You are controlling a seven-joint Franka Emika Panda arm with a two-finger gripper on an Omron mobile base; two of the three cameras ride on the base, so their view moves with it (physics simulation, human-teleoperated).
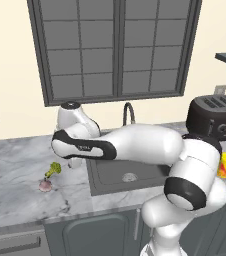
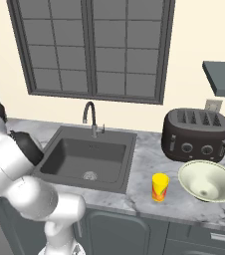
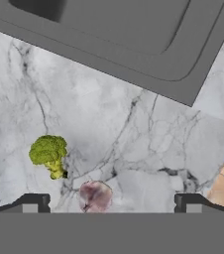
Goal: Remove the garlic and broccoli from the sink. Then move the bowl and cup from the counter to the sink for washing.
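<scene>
No legible writing, garlic (image 3: 95,196) beside broccoli (image 3: 49,155), counter (image 3: 134,149)

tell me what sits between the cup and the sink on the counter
Nothing: in the right base view only bare marble counter separates the yellow cup from the sink rim.

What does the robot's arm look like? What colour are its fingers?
The arm is fat, round and shiny white, with black bands at its joints and a black patch with small writing. The pincer has two small dark fingertips with grey pads, seen in the hand view.
</scene>
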